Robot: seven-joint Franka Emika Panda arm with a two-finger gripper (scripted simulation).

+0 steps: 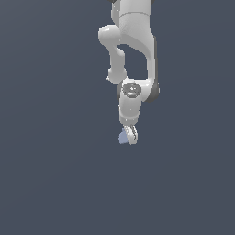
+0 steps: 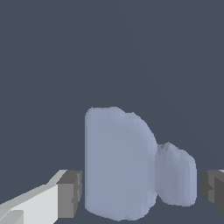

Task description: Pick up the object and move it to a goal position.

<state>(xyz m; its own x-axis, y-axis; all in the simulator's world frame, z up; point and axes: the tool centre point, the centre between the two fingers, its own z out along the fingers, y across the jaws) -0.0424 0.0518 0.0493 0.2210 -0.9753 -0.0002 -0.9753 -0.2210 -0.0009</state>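
Note:
The object (image 2: pixel 120 164) is a pale blue-grey lump with a wide rounded body and a narrower end. In the wrist view it lies sideways between my two grey finger pads (image 2: pixel 70 193). A thin gap of background shows between each pad and the object. My white gripper (image 2: pixel 141 192) is open and straddles it. In the exterior view the gripper (image 1: pixel 130 136) points downward, and the object (image 1: pixel 122 137) shows as a small bluish lump at its fingertips, on the exterior view's left side of them.
The white arm (image 1: pixel 133 50) comes down from the top middle of the exterior view. All around is a plain dark grey-blue surface with no other objects in view.

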